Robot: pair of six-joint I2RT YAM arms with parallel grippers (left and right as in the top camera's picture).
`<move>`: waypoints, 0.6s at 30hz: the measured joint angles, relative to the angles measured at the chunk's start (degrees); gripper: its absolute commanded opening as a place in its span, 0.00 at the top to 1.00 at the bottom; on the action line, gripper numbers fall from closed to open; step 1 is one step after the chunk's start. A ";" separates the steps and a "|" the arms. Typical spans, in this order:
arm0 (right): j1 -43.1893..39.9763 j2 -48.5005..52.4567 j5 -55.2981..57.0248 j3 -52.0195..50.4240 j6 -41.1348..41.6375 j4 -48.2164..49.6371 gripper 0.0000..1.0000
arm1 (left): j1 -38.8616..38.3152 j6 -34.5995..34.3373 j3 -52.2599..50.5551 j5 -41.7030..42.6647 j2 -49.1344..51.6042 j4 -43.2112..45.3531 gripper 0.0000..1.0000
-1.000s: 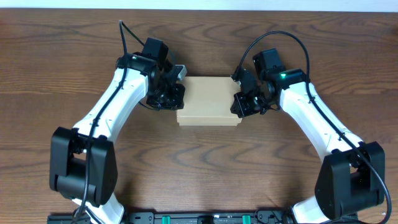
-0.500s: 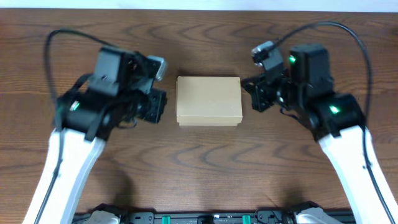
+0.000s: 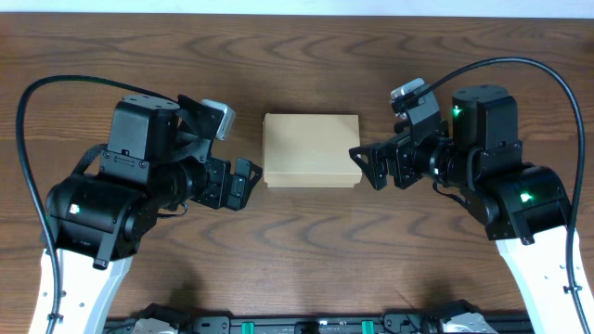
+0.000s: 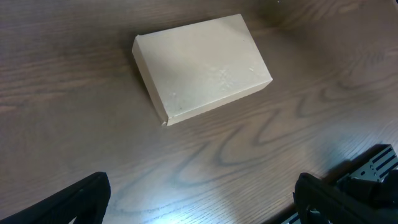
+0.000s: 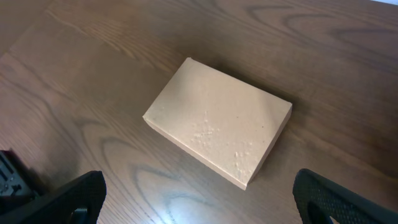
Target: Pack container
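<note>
On the table (image 3: 297, 243), container (image 3: 311, 150), edges untouched

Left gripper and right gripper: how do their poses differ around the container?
Left gripper stands clear of the container on its left, table showing between; right gripper overlaps its right edge from overhead. Left gripper reaches past the near corner; right gripper stops level with it. Both are open and empty.

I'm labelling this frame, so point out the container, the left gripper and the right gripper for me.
container (image 3: 311, 148), overhead view, middle of its top face.
left gripper (image 3: 244, 183), overhead view, midway between its fingertips.
right gripper (image 3: 368, 168), overhead view, midway between its fingertips.
</note>
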 measured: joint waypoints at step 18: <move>0.00 0.02 0.07 0.00 0.00 0.00 0.01 | 0.26 0.31 -2.27 -10.49 -6.12 -0.59 0.05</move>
